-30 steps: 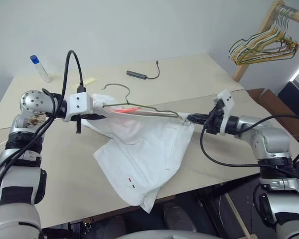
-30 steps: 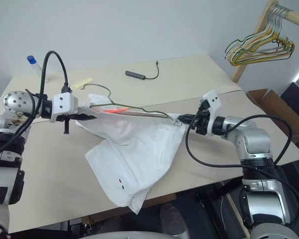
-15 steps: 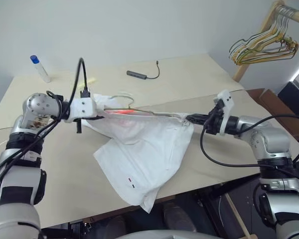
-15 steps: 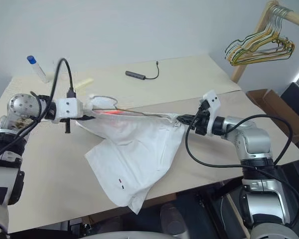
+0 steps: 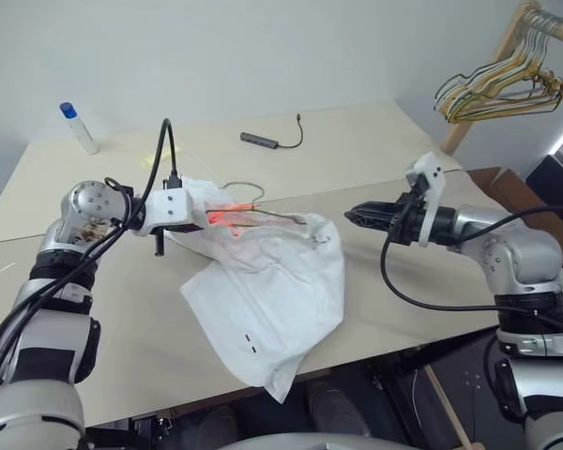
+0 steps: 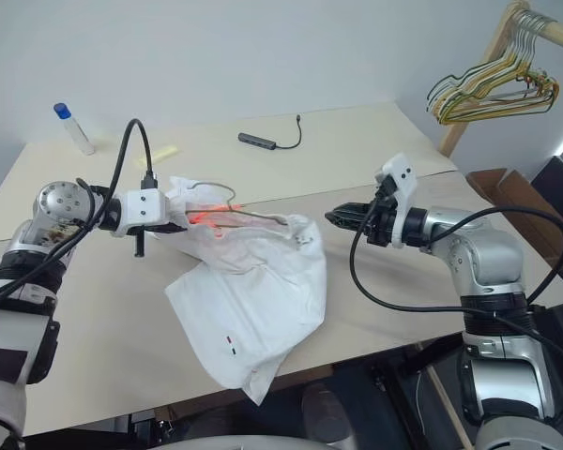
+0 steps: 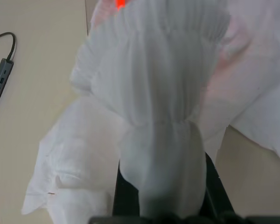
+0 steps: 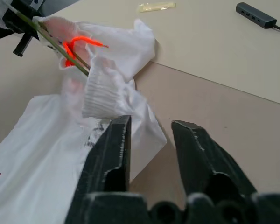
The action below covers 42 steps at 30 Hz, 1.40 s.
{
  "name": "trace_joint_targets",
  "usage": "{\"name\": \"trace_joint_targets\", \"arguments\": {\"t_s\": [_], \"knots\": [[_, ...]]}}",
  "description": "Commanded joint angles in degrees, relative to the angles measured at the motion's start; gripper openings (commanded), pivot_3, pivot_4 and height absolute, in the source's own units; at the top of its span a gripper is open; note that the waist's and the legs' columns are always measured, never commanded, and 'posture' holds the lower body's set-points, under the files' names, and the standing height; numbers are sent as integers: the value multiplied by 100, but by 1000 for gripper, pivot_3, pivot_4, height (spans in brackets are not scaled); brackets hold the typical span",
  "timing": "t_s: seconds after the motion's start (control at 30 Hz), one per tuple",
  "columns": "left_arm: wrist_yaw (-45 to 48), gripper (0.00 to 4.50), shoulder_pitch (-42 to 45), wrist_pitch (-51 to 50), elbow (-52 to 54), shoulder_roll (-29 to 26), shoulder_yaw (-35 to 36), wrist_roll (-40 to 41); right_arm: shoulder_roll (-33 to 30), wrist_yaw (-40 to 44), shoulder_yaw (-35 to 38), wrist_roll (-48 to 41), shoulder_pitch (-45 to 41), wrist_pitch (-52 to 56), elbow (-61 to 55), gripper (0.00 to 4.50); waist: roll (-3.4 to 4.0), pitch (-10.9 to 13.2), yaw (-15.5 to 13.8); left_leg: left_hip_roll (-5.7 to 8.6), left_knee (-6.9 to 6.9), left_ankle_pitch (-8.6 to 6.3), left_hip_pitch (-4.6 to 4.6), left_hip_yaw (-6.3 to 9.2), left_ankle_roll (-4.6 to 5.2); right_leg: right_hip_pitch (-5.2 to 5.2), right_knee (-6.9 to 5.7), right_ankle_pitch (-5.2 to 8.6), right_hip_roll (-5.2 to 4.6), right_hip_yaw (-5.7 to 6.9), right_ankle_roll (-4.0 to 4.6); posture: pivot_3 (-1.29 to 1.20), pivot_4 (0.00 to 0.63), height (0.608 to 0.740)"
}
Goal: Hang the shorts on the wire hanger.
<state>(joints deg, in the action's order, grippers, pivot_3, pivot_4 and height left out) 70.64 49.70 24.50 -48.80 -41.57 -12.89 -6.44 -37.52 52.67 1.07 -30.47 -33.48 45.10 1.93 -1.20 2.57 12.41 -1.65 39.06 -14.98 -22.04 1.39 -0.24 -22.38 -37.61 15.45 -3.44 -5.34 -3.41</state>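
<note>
The left gripper (image 5: 204, 217) grips the shorts (image 5: 263, 295) and hanger (image 5: 263, 212), while the right gripper (image 5: 350, 215) hangs apart, empty.

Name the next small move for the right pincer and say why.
Probably reach back and regrip the bunched waistband: the right pincer is open and clear of the white fabric shorts, which sag on the beige table, while the left pincer pinches their other end with the thin wire hanger.

The shorts (image 7: 154, 93) are bunching over my left gripper (image 7: 161, 205), hiding its fingertips. Fabric is swallowing part of the wire hanger (image 6: 253, 217). The rail holding a hanger bunch (image 5: 507, 80) is running past the frame's edge.
</note>
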Motion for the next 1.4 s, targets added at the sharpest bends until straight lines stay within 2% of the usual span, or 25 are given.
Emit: {"name": "trace_joint_targets", "arguments": {"t_s": [0.03,0.13,0.2,0.3,0.5,0.6,0.83,0.93,1.27,1.3,1.4], "knots": [[-113,14,271,-107,137,65,197,144,-161,56,178,35,-130,-220,-286,2941,0,0,2,0,0,0,1,0,0,0,-1,0,0,0,0,-176,0,740],[-79,14,315,-214,196,167,256,218,-276,20,-3,300,-345,-481,-508,4034,0,0,8,0,0,0,2,-2,0,0,-1,0,0,-1,0,-181,0,740],[-55,14,342,-262,235,210,278,252,-347,60,-211,528,-530,-611,-655,4454,0,0,42,0,-1,0,2,-3,0,-3,-1,0,1,-4,0,-183,0,740],[-62,14,412,-282,243,264,247,238,-603,388,-893,1227,-877,-1159,-810,4454,1,0,81,-2,-1,0,2,-1,0,-6,-3,0,2,-2,0,-181,0,740],[-79,14,456,-273,250,342,225,227,-811,1028,-1852,2145,-1394,-1721,-324,4454,1,0,92,-2,0,0,-1,-2,0,-5,0,1,1,0,-1,-174,0,740],[-73,14,415,-273,321,351,229,244,-625,978,-2322,2836,-1749,-2280,404,4454,1,0,94,0,0,0,1,-2,0,-6,-2,1,0,-1,-1,-168,0,740],[-77,14,396,-258,378,372,212,233,-8,1444,-2644,3235,-2382,-2793,1330,4454,1,0,122,-1,-1,0,3,1,-1,-9,-8,0,0,-2,1,-166,0,740],[-100,14,416,-244,386,404,191,208,131,1739,-2781,3330,-2495,-2819,1314,3894,1,0,119,0,0,1,5,4,-1,-9,-14,0,-1,0,1,-166,0,740],[-128,14,434,-163,406,490,170,176,204,1984,-2892,3687,-2328,-2642,1345,351,1,1,110,4,3,1,3,8,-2,-11,-32,0,-6,2,1,-178,0,740],[-120,14,441,-148,402,495,168,181,206,1982,-2851,3669,-2313,-2587,1333,97,1,0,114,4,3,1,4,8,-2,-11,-31,0,-6,1,1,-180,0,740],[-80,14,470,-116,395,523,168,207,224,1986,-2718,3580,-2279,-2370,1293,51,1,0,127,4,3,1,6,8,-2,-11,-31,0,-6,1,1,-186,0,740]]}}
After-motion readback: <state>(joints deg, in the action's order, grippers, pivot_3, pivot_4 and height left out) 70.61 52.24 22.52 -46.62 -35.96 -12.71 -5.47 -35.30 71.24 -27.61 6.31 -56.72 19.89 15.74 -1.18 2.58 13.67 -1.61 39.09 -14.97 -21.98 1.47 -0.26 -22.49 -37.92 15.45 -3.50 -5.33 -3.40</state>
